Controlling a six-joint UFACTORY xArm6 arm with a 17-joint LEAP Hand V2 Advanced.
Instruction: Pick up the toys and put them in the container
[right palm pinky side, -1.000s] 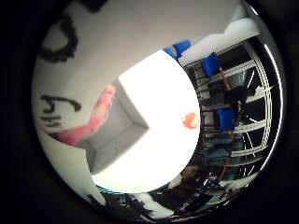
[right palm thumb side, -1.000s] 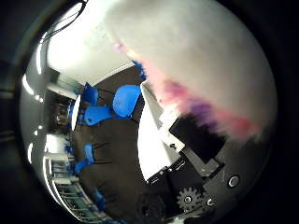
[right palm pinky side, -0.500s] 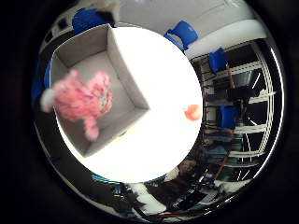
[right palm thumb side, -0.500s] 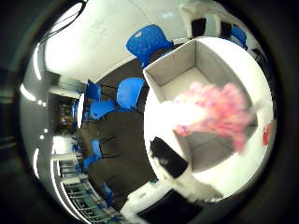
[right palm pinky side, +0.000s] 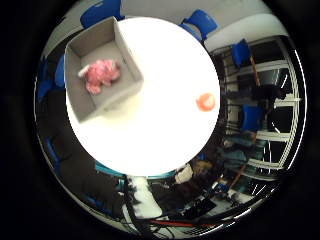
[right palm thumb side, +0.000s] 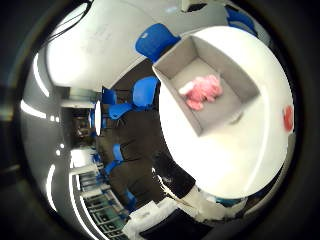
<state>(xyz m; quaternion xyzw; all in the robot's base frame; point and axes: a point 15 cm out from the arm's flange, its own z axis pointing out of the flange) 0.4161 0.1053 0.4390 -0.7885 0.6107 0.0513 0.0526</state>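
A pink plush toy (right palm thumb side: 203, 90) lies inside the grey open box (right palm thumb side: 240, 72) that stands on the round white table (right palm thumb side: 230, 150). The little finger side view shows the same toy (right palm pinky side: 100, 73) in the box (right palm pinky side: 120, 45), near the table's rim. A small orange toy (right palm pinky side: 205, 101) lies on the bare table (right palm pinky side: 150, 120), well away from the box. It also shows at the edge of the thumb side view (right palm thumb side: 288, 117). My hand is high above the table, looking down on the box and toys.
Blue chairs (right palm thumb side: 155, 42) stand around the table on a dark floor, with more in the little finger side view (right palm pinky side: 200, 22). Windows and shelving (right palm pinky side: 265, 110) line the room's far side.
The pink toy was close against the palm, then fell into the box and now lies there. The camera has risen away from the table, so box and table look smaller.
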